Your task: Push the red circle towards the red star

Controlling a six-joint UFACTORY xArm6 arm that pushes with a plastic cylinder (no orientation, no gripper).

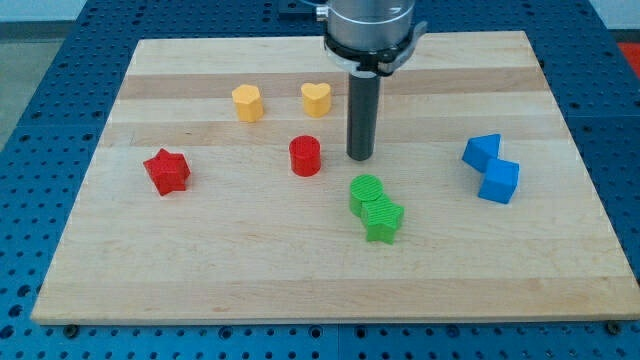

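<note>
The red circle [305,156] stands near the middle of the wooden board [200,260]. The red star [167,171] lies well to its left, near the board's left edge. My tip [360,157] rests on the board just right of the red circle, with a small gap between them. The rod rises straight up to the arm's grey end at the view's top.
A yellow pentagon-like block [248,102] and a yellow heart [316,98] sit above the red circle. A green circle [367,192] and green star [383,219] touch, below and right of my tip. Two blue blocks [491,167] lie at the right.
</note>
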